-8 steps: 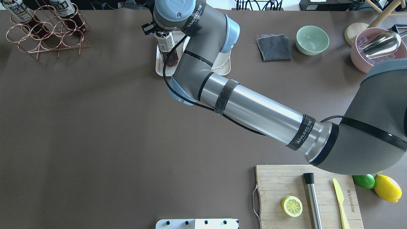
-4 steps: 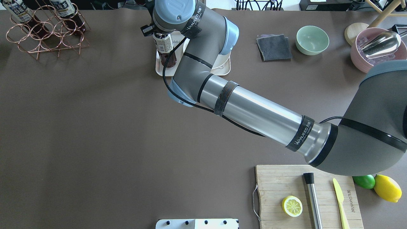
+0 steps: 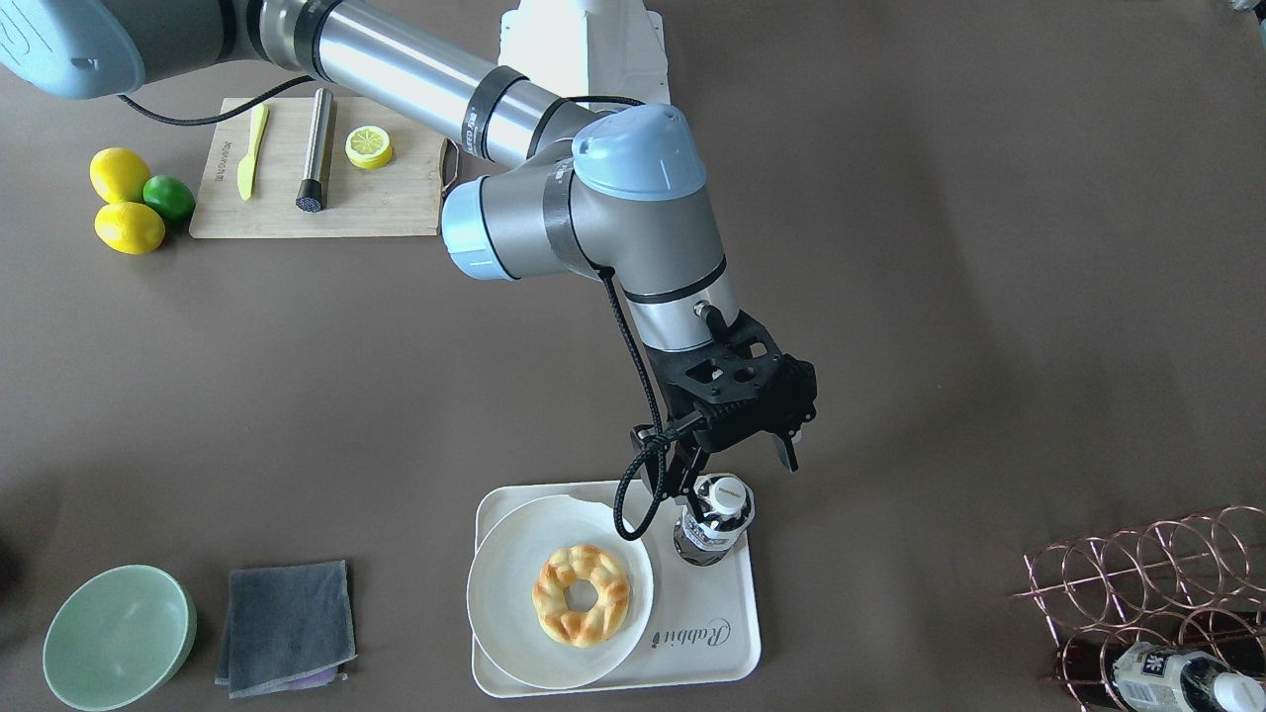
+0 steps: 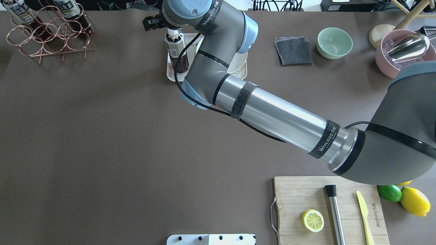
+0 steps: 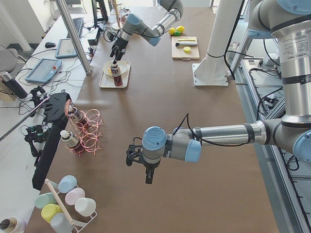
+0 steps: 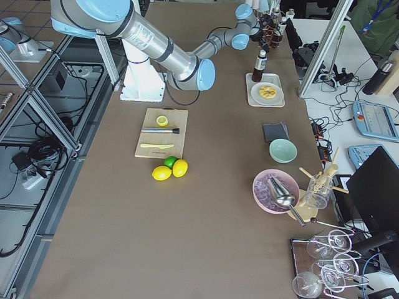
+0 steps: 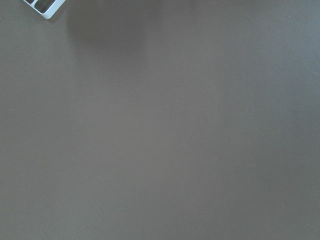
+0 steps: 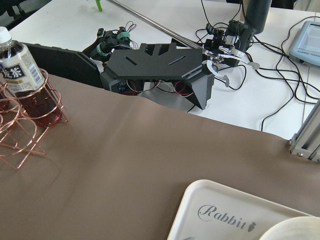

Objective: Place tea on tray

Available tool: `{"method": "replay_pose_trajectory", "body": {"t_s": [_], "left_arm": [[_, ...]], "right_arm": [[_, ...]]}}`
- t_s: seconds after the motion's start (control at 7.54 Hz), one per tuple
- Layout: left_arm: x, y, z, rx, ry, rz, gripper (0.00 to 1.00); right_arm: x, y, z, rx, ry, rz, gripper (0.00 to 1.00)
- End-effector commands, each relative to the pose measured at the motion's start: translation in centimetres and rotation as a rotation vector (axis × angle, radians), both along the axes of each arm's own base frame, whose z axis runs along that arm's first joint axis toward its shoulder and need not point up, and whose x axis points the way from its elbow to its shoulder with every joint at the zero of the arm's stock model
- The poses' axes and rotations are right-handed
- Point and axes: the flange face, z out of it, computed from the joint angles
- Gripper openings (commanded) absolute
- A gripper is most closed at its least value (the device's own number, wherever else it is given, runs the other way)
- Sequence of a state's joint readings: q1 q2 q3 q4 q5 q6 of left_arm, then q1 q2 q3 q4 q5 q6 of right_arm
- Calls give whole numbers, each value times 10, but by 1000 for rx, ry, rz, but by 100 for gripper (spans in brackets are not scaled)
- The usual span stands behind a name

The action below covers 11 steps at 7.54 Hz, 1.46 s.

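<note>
Right fingers (image 3: 740,467): spread wide, nothing in them. Straight below the tips is the tea bottle (image 3: 714,521) (small clear plastic, dark brown liquid, white screw cap, printed label). It's upright, base on the tray (image 3: 742,593) (cream-white rectangular plastic, raised rim, grey "Rabbit" script), in the tray corner under my tips. From the front cam the cap sits between the two tips; I see no contact w/ either.

A round white plate (image 3: 490,583) w/ a golden ring pastry (image 3: 582,593) fills the rest of the tray, just beside the bottle, to the right of my fingers.

My read: placement looks done, so the step in hand is clearing out w/o knocking the bottle over.

How to do it well:
- don't close, no wrist rotation while the tips are at cap height
- go straight up along the bottle axis and only translate once the tips are above the cap
- the bottle is tall, narrow and prob. light, so any side brush tips it onto the plate
- the black cable loop (image 3: 633,494) hangs off my wrist near the bottle and plate rim, so watch for a snag on the way up

Left fingers (image 5: 148,175): over the bare dark brown bench (image 3: 297,396), well apart from the tray. Only the side cam shows them, so can't tell open or closed. No job for them here; leave parked.
</note>
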State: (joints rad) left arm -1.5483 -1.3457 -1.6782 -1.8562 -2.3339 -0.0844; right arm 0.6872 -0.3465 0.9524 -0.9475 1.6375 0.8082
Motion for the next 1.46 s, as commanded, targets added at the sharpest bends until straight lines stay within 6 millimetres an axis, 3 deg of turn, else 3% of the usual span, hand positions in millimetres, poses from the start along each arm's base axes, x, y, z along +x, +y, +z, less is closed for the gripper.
{"method": "replay_pose_trajectory", "body": {"t_s": [0.0, 0.13, 0.27, 0.4, 0.53, 0.8, 0.93, 1.06, 1.19, 1.33], "left_arm": [[-13, 10, -3, -2, 4, -32, 99], [-11, 36, 19, -67, 4, -32, 99], [-10, 44, 27, -90, 20, -31, 99], [-4, 50, 29, -117, 101, -25, 99], [-4, 47, 23, -103, 109, -23, 99], [-3, 31, 16, -79, 107, -18, 99], [-2, 21, 11, -67, 107, -15, 99], [-2, 9, 4, -56, 106, -13, 99], [-2, -18, -14, -59, 101, -11, 99], [-2, -36, -26, -79, 99, -11, 99]], "right_arm": [[60, -36, 16, -141, -20, -49, 100], [100, -44, 22, -232, 41, -55, 100], [137, -51, 34, -300, 61, -65, 100], [166, -59, 59, -345, 54, -103, 100], [194, -51, 107, -365, 53, -92, 100], [273, -26, 226, -454, 62, -57, 100], [314, -25, 268, -496, 62, -59, 100], [355, -25, 309, -539, 52, -99, 100], [410, -23, 353, -562, 41, -118, 100], [456, -9, 409, -588, 55, -122, 100]]}}
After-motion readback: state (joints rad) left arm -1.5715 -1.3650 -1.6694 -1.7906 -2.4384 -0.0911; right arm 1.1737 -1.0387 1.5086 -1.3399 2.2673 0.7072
